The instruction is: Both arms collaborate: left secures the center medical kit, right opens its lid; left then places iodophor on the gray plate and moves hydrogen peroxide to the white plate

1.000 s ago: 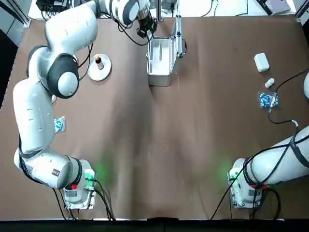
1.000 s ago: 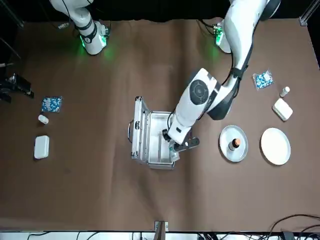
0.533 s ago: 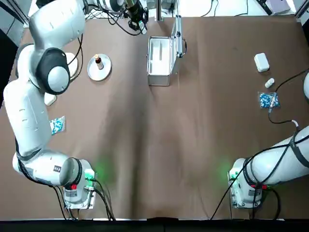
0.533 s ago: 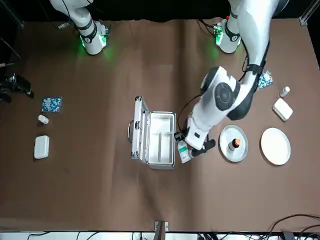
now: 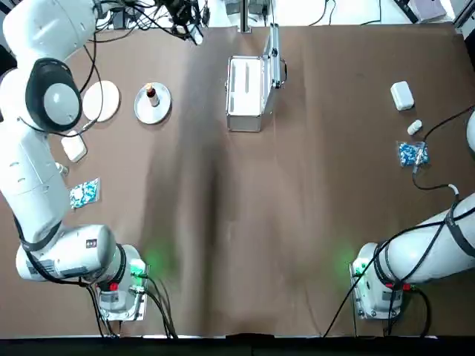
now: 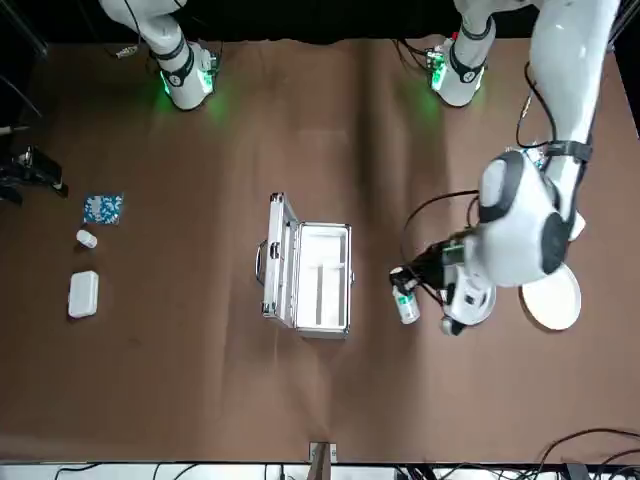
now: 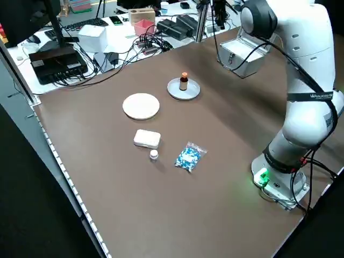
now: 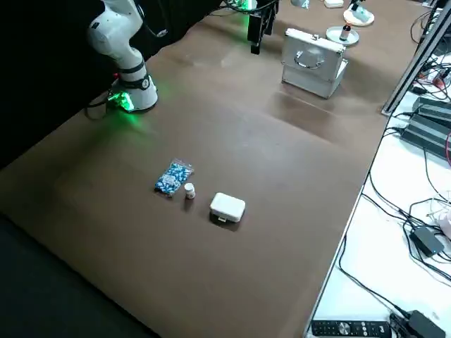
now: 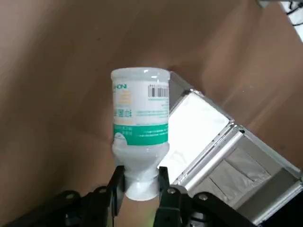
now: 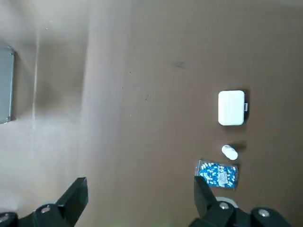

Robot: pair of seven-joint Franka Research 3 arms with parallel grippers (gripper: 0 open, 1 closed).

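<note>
hydrogen peroxide (image 9: 140, 125): pale bottle w/ teal-green label, clamped by its cap end in the left end effector (image 9: 137, 187); held in the air, clear of the surface (image 5: 297, 208). Front view has it (image 6: 405, 303) between the medical kit and the gray plate.
left end effector: 2 fingers (image 9: 116, 182) pinched together on the bottle's neck. In the top view it (image 5: 187, 22) sits by the surface's far edge, off to the robot's left of the kit.
bottle axis: long axis runs straight out from the fingers, base pointing away from the wrist; looks tilted rather than upright in the front view.
medical kit (image 5: 246, 93): lid up and open, tray looks empty; stands at centre of the surface.
iodophor (image 5: 151, 93): upright on the gray plate (image 5: 162, 108), so that step looks done.
white plate (image 5: 102, 100): bare, just beside the gray plate on the side away from the kit.
key relation: from the kit, order is bottle, gray plate, white plate. Carry likely has to pass the gray plate and the iodophor on it to reach the white 1; left arm is the nearer arm and already has the load.
right end effector (image 10: 137, 201): fingers wide apart, holding nothing; parked well away from the kit on the robot's right.
stage (judged): last leg, bottle in transit, not yet set down.
</note>
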